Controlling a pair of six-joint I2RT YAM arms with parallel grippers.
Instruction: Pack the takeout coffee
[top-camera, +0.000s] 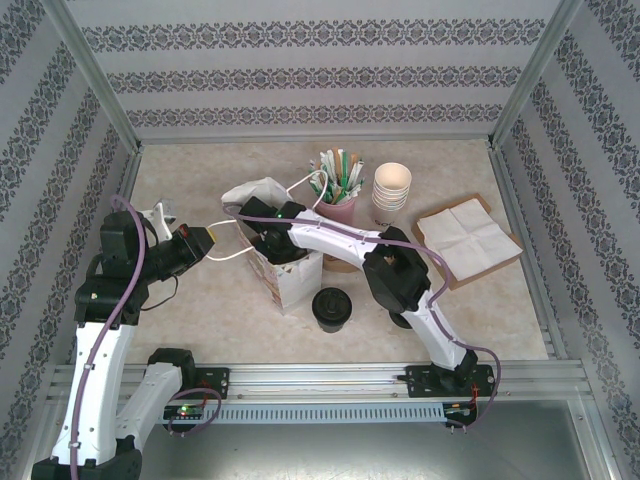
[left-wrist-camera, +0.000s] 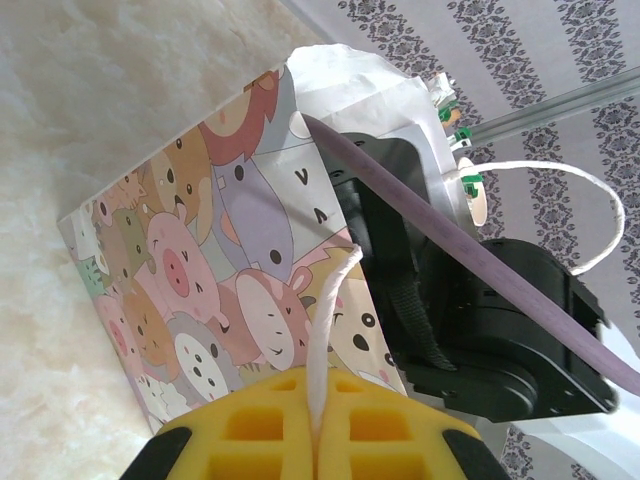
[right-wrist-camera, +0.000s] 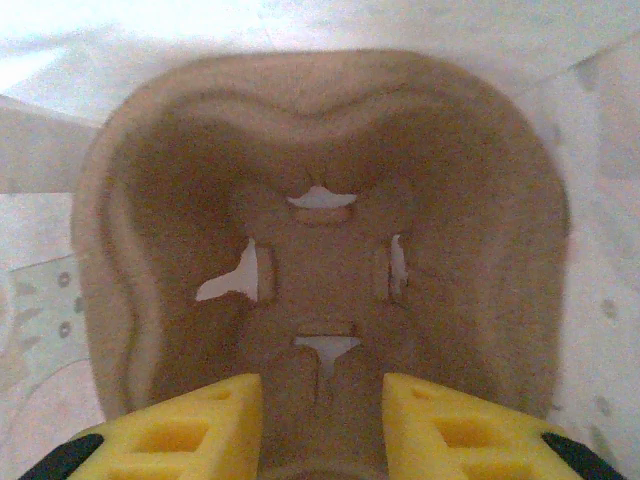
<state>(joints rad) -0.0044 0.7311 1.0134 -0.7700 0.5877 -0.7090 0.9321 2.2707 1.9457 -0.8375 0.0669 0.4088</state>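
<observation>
Left wrist: L gripper (left-wrist-camera: 318, 425) pinches handle (left-wrist-camera: 328, 320); bag (left-wrist-camera: 200, 280) cartoon-printed.

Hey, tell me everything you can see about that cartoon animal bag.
The bag looks like paper, printed with pastel cartoon animals and white inside. It stands upright on the table with its top open. The left gripper pinches one white cord handle. The right arm reaches into the opening, where a brown cup carrier sits.

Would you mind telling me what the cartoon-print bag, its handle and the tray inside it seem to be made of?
Bag: probably paper, matte printed, creased sharply at its folds. Handle: white twisted cord, perhaps paper or cotton. Tray: looks like moulded pulp, brown, rough and fibrous, with torn-edged slots.
</observation>
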